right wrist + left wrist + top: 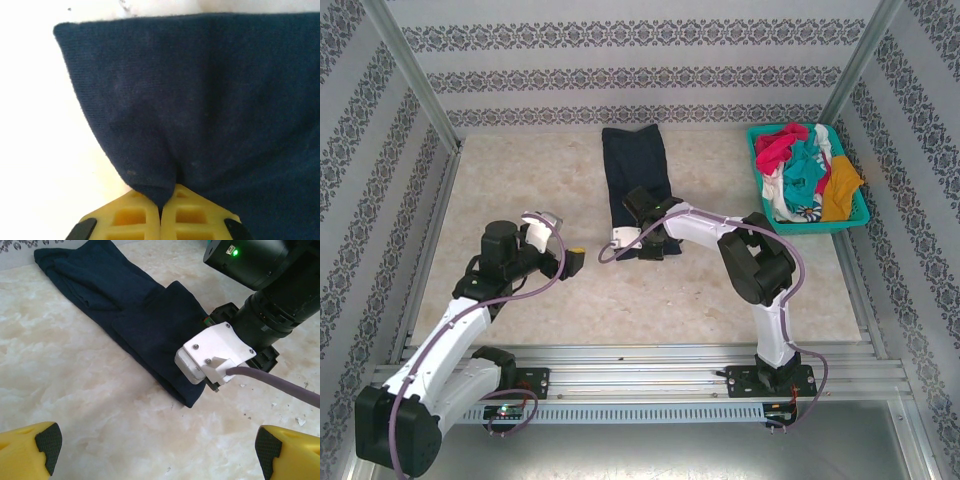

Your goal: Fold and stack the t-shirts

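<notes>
Navy t-shirt (635, 170): folded to a long strip, flat on the marble-patterned table (520, 180). Right gripper (161, 202): at the shirt's near end, fingers pressed together on a tuck of its cloth. Left gripper (155, 445): left of that near end, clear of the cloth, fingers spread wide, empty. Teal basket (820, 227): right of the shirt, heaped with red-pink, teal, white and mustard t-shirts (805, 170).

Navy t-shirt (125, 325) on table (75, 405), right arm (270, 300) over its corner
</notes>
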Tool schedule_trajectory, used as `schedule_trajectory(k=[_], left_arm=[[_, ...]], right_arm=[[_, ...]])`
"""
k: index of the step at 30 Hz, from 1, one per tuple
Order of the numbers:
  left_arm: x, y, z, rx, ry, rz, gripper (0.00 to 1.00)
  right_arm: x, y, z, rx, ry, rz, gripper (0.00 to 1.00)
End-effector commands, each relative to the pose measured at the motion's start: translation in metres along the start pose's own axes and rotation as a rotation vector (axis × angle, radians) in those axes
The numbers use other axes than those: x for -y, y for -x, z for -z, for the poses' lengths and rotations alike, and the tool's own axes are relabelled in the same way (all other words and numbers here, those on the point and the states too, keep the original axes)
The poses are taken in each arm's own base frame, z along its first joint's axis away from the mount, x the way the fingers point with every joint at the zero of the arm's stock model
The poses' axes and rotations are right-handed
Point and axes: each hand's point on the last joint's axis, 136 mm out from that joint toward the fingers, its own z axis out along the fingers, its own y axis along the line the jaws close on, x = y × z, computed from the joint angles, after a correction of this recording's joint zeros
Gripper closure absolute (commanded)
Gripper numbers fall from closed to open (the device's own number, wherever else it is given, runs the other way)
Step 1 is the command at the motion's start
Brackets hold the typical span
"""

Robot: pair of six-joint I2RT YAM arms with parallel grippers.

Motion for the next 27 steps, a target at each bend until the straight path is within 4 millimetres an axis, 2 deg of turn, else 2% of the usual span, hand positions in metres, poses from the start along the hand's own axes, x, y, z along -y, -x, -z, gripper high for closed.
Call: schedule_trajectory(k=[1, 5, 11, 13, 16, 19, 27], left_arm=[[-0.004, 0.002, -0.013, 0.009, -0.007, 0.112, 0.0], [-0.026, -0.004, -0.044, -0.042, 0.057, 0.373, 0.0], [-0.046, -0.013, -0.101, -0.094, 0.083, 0.716, 0.01], [-0.056, -0.013, -0.122, -0.108, 0.097, 0.829, 0.07], [-0.062, -0.013, -0.155, -0.168, 0.073, 0.913, 0.14], [-0.068, -0.023, -0.183, -0.235, 0.076, 0.948, 0.18], [-0.079, -0.015, -0.234, -0.273, 0.039, 0.94, 0.32]], right_arm=[[-0.019, -0.01, 0.002, -0.044, 0.057, -0.023, 1.0], [-0.043, 0.004, 0.03, 0.017, 0.101, -0.07, 1.0], [-0.09, 0.012, 0.064, 0.038, 0.167, -0.1, 1.0], [-0.104, 0.014, 0.073, 0.046, 0.187, -0.103, 1.0], [-0.114, 0.018, 0.087, 0.071, 0.195, -0.115, 1.0], [-0.121, 0.018, 0.099, 0.083, 0.194, -0.116, 1.0], [-0.13, 0.021, 0.123, 0.128, 0.197, -0.124, 1.0]])
